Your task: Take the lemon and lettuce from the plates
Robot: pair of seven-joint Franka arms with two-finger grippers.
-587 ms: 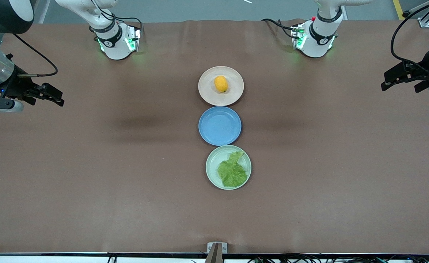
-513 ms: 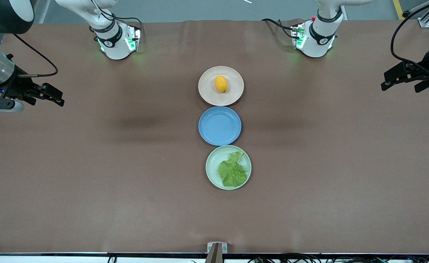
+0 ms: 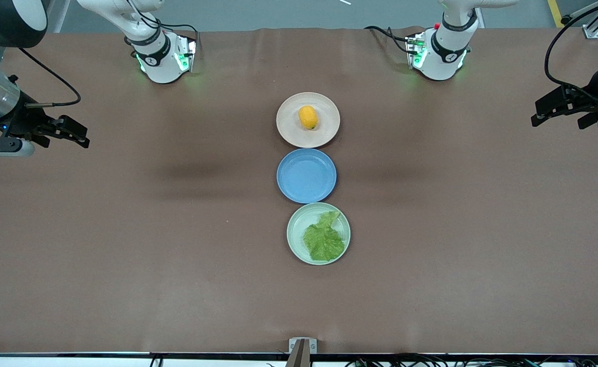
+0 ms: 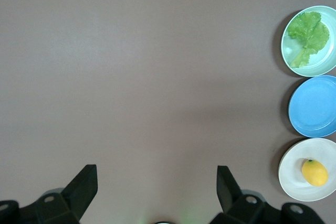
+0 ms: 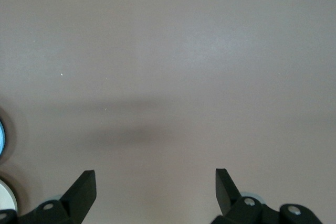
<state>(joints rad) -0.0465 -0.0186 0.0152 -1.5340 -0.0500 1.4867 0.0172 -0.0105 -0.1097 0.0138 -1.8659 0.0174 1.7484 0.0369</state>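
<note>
A wide table (image 3: 126, 244) under a matte brown cover fills nearly the whole front view, lit evenly from overhead, with two soft dark shadow bands at about 9 and 3 o'clock of centre. At 12 o'clock runs grey floor (image 3: 278, 12); at 6 o'clock, a pale edge with cables (image 3: 431, 361).

— What's that wrist camera on the right arm looking at?

— Mostly bare brown table (image 5: 173, 51), with a soft dark shadow band across it.

— And the gripper?

— The right gripper (image 5: 155, 190) hangs over the bare surface, its two black fingers (image 5: 81, 190) spread wide apart with nothing between them.

— Any plates?

— Just slivers at the frame's edge: a bit of the blue plate (image 5: 1, 139) and, beside it, the rim of the beige-pink plate (image 5: 7, 196).
</note>
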